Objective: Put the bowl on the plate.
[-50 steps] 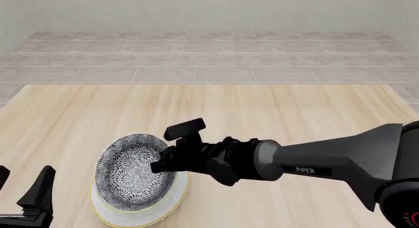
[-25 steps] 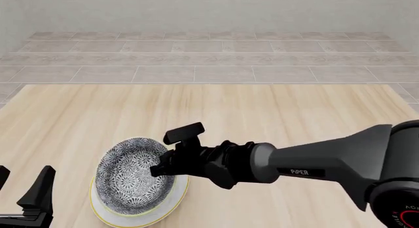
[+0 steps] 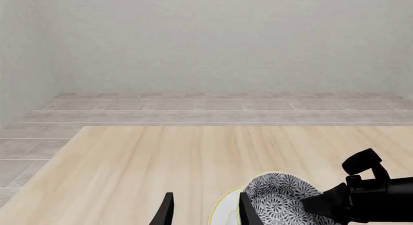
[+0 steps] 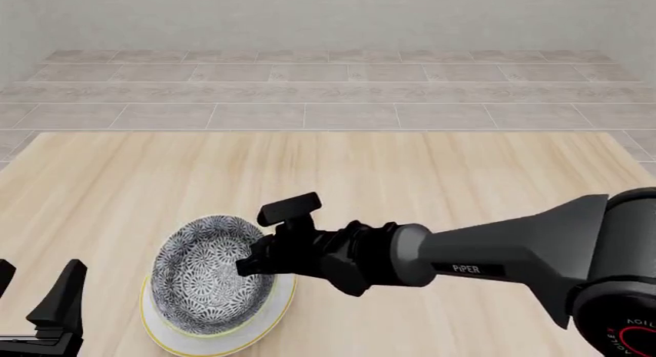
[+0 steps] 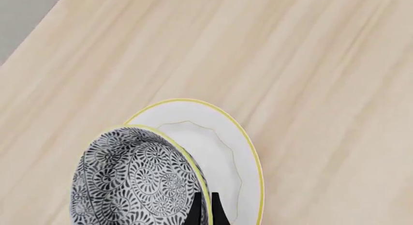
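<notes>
A pale wooden bench [image 4: 431, 173] fills the foreground, with a tiled floor [image 4: 328, 96] and a grey wall [image 4: 328, 15] behind it; the right arm [image 4: 492, 257] stretches in from the right edge across the bench's near half, its dark body ending at the right gripper [image 4: 264, 249] by the dishes; the plate [image 4: 269, 307] lies flat on the bench near the front edge, left of centre, its white face and yellow rim showing mostly on the right and near sides; the bowl [image 4: 205, 272] sits on the plate, tilted, with its patterned inside turned toward the camera and its right side raised; the right wrist view shows the bowl [image 5: 135, 181] over one side of the plate [image 5: 223, 152], and the right fingers [image 5: 195, 213] close together, pinching the bowl's rim, one inside and one outside; the left gripper [image 4: 36, 311] stands low at the bench's near left corner, well apart from the dishes, its fingers [image 3: 166, 213] spread apart with nothing between them, the bowl [image 3: 281, 201] just beyond.
</notes>
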Available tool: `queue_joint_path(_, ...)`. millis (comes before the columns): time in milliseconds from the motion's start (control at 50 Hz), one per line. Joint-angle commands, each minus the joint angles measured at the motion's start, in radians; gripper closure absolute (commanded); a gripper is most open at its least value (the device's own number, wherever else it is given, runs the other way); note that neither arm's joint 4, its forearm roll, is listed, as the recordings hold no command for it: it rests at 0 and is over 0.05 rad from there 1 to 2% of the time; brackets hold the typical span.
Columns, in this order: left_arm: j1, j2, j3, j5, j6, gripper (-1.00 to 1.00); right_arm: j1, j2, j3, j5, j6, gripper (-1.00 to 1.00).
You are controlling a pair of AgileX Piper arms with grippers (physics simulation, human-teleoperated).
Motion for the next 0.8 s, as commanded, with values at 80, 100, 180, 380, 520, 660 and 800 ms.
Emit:
queue_joint_path(80,0.0,0.0,0.0,0.0,0.0,-1.0,0.003,0.0,-0.003,-0.006,0.008,1.0)
queue_joint_path(100,0.0,0.0,0.0,0.0,0.0,-1.0,0.003,0.0,-0.003,-0.006,0.008,1.0)
queue_joint_path(180,0.0,0.0,0.0,0.0,0.0,-1.0,0.003,0.0,-0.005,-0.005,0.006,1.0)
queue_joint_path(380,0.0,0.0,0.0,0.0,0.0,-1.0,0.01,0.002,-0.004,-0.007,0.013,1.0)
queue_joint_path(520,0.0,0.0,0.0,0.0,0.0,-1.0,0.003,0.002,-0.009,-0.002,0.005,-1.0)
queue_joint_path(660,0.0,0.0,0.0,0.0,0.0,-1.0,0.006,-0.004,-0.006,-0.005,-0.004,-1.0)
queue_joint_path(800,0.0,0.0,0.0,0.0,0.0,-1.0,0.005,-0.007,-0.004,-0.006,-0.001,-1.0)
